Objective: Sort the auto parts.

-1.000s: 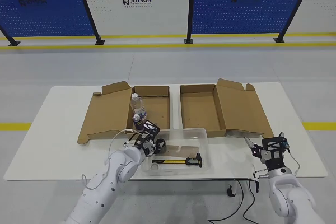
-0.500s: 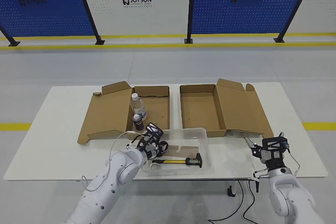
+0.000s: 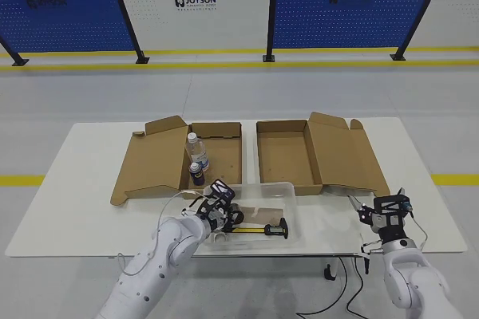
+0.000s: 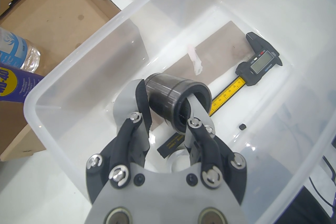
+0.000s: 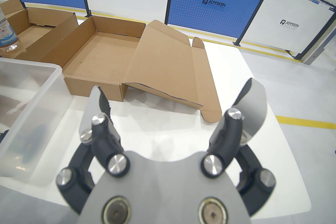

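The top view looked down from above the arms across the worktop (image 3: 80,175) toward the barrier panels (image 3: 343,20). The left wrist view sat close over the clear bin (image 4: 92,38), peering in. The right wrist view hung low near the worktop's front right corner, facing the right cardboard box (image 5: 105,51) and, apparently, that bin's corner.

Caliper (image 3: 259,230) in bin (image 3: 280,186); left box (image 3: 223,156), right box (image 3: 283,156) behind bin; bottle (image 3: 195,148), likely can (image 3: 197,173), inside left box.
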`<state>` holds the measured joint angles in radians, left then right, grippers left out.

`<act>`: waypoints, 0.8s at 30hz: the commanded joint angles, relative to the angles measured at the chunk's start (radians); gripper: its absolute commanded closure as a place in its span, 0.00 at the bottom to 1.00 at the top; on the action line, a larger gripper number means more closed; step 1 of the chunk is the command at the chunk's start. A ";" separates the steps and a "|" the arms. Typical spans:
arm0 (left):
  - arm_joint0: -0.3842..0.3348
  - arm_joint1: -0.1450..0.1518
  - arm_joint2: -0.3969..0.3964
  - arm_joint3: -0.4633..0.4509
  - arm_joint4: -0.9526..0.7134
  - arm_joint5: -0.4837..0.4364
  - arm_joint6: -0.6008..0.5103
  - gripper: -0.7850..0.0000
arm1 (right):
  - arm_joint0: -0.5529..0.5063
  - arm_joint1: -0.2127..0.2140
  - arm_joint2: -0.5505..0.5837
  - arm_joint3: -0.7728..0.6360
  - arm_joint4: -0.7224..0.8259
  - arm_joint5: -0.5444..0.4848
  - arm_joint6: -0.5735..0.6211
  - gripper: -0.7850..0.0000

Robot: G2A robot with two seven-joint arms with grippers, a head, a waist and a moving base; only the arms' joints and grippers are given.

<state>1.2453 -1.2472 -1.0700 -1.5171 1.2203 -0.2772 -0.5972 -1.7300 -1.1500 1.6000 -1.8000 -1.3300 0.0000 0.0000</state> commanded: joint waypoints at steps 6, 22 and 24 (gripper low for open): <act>-0.006 0.000 0.008 0.011 0.022 0.000 0.005 0.67 | 0.000 0.000 0.000 0.000 0.000 0.000 0.000 0.00; -0.026 -0.005 0.029 0.057 0.044 0.011 0.029 0.90 | 0.000 0.000 0.000 0.000 0.000 0.000 0.000 0.00; -0.029 -0.006 0.030 0.061 0.044 0.013 0.032 1.00 | 0.000 0.000 0.000 0.000 0.000 0.000 0.000 0.00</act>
<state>1.2177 -1.2529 -1.0404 -1.4576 1.2645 -0.2648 -0.5665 -1.7300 -1.1500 1.6000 -1.8000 -1.3300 0.0000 0.0000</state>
